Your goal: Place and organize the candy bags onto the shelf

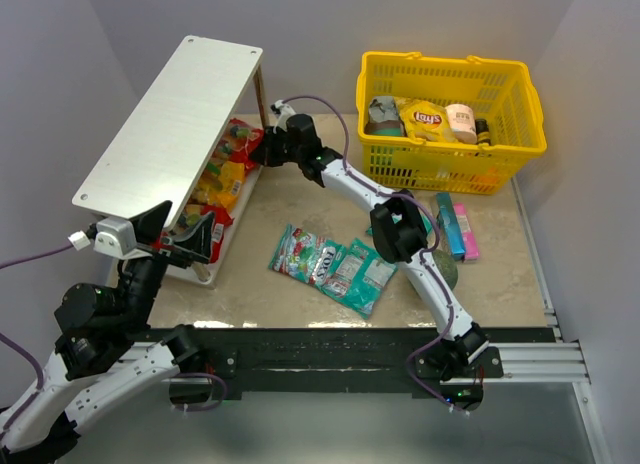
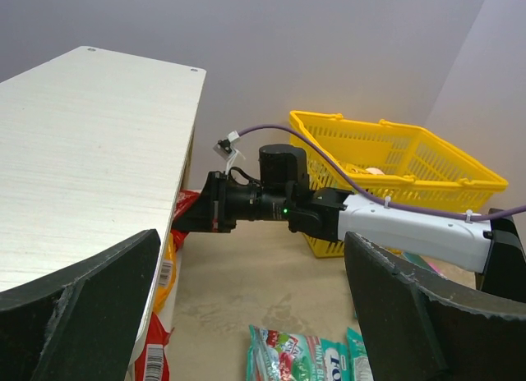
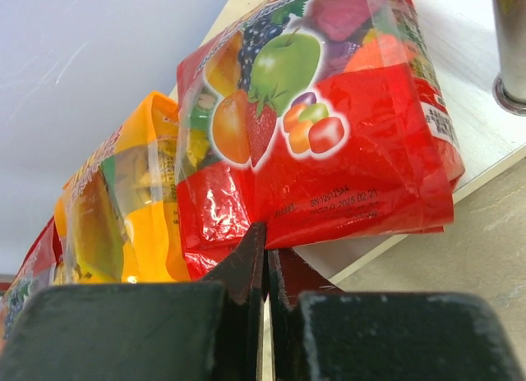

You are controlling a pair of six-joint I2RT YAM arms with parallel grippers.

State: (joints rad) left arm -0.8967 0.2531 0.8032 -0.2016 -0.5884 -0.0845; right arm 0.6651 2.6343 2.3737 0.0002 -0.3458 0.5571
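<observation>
Shelf (image 1: 165, 114): stood at ten o'clock on table (image 1: 290, 199); candy bags (image 1: 225, 174) lined on lower tier. Basket (image 1: 440, 164): set at one o'clock. Loose bags (image 1: 330, 267): laid toward six o'clock.

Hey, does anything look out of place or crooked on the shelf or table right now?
Yes. The red candy bag at the far end of the shelf's lower tier hangs past its edge, with the shut right claw at its bottom edge. Teal candy bags lie overlapped on the table, not yet shelved.
</observation>
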